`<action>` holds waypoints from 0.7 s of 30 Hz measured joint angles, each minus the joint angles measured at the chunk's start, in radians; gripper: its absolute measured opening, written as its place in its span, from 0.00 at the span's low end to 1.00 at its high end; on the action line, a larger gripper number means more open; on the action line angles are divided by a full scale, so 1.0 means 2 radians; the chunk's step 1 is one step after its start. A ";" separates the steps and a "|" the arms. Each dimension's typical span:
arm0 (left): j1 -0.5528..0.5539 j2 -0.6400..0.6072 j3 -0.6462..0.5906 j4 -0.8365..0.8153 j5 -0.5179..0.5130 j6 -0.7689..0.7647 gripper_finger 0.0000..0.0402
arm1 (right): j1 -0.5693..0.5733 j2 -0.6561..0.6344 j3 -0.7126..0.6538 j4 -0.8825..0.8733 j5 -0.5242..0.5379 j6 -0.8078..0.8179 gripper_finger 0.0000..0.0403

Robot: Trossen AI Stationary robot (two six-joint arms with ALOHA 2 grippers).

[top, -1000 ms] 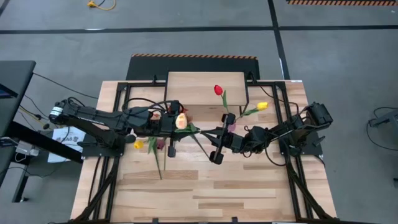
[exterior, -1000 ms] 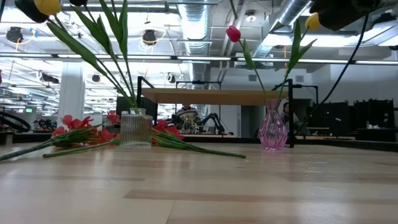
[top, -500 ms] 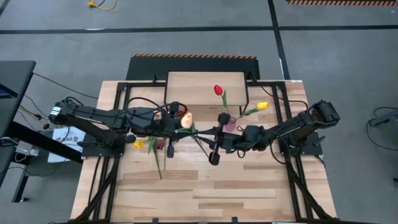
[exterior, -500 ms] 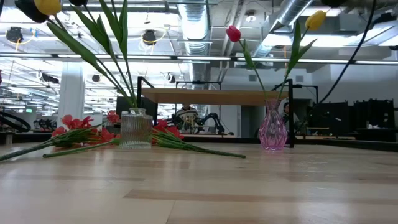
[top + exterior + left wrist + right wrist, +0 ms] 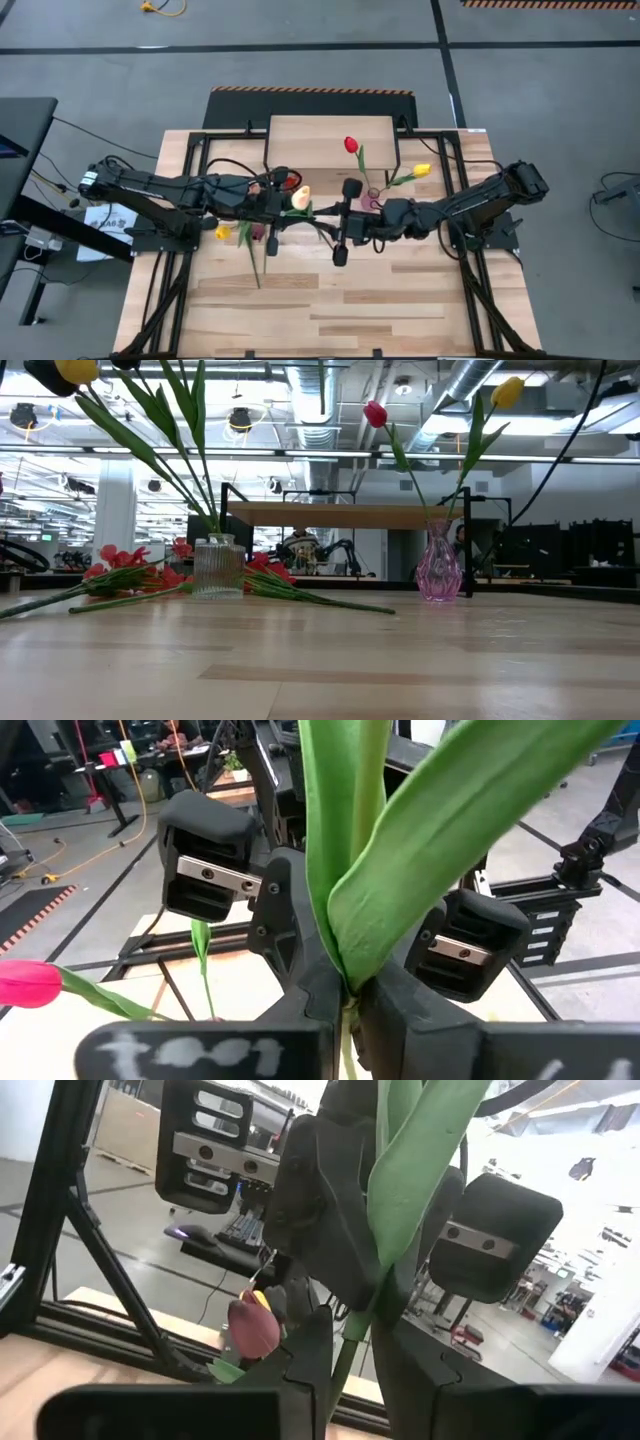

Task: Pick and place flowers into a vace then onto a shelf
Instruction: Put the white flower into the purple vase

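Above the table's middle, the left gripper (image 5: 345,995) pinches the cream tulip (image 5: 299,196) by its stem, stem standing steeply across the line toward the right gripper (image 5: 352,1342), whose fingers stand narrowly apart around the same stem, face to face.

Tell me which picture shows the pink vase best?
The low view shows it best: the whole pink vase stands side-on on the table, with two stems rising from it. From above, only a small pink spot shows beside the right arm. The wrist views don't show it.
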 joint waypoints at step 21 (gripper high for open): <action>-0.028 -0.012 0.051 -0.085 -0.049 -0.005 0.39 | -0.007 -0.009 0.003 -0.008 0.028 0.012 0.00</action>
